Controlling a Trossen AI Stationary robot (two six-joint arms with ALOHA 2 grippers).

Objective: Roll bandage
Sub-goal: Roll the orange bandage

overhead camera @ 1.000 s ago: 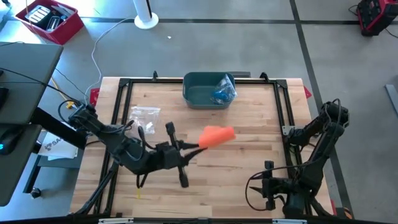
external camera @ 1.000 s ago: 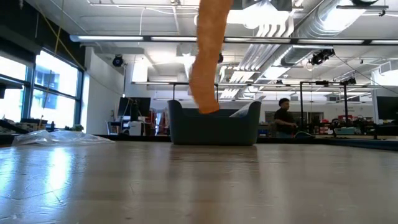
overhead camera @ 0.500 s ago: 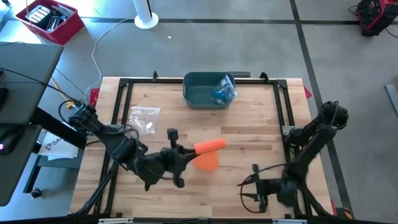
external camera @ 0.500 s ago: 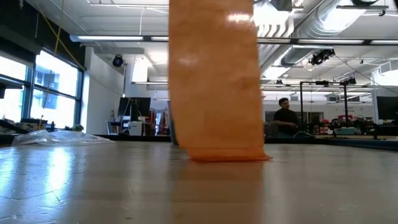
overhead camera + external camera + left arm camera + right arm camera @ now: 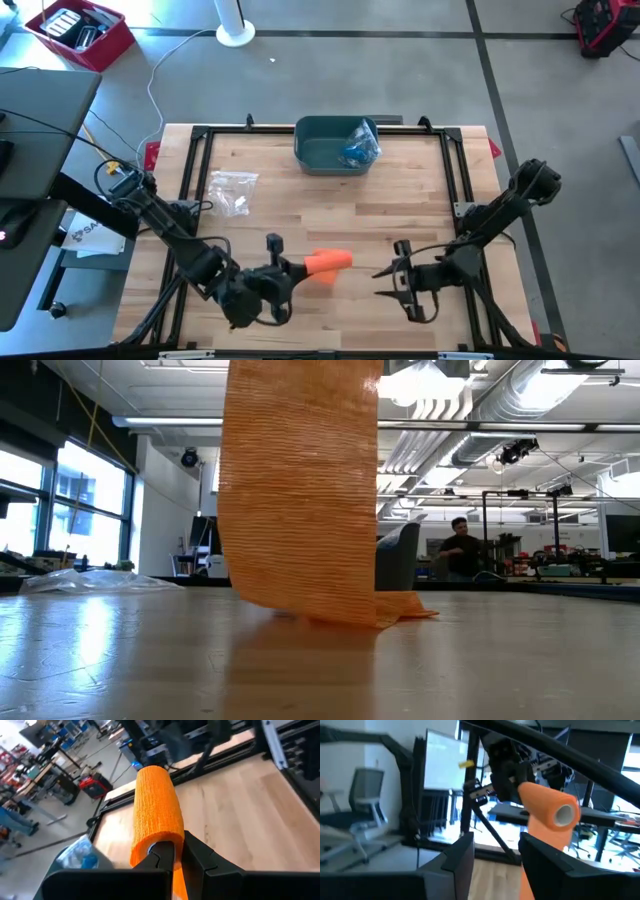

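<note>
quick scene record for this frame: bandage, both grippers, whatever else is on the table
bandage: orange roll held above the table, loose tail hanging to the wood
left gripper: shut on the bandage roll's end, near front centre
right gripper: open, facing the roll from the right, not touching
bin: grey, back centre, blue packet inside
plastic bag: clear, back left

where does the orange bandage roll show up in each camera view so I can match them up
High view: orange bandage roll lies low and centre, at the tip of the left tool.
Low view: its hanging strip fills the middle, the end trailing on the table.
Left wrist view: centre, clamped by that tool.
Right wrist view: right of centre.
Shared landmark: the left tool gripping the roll's end.
</note>
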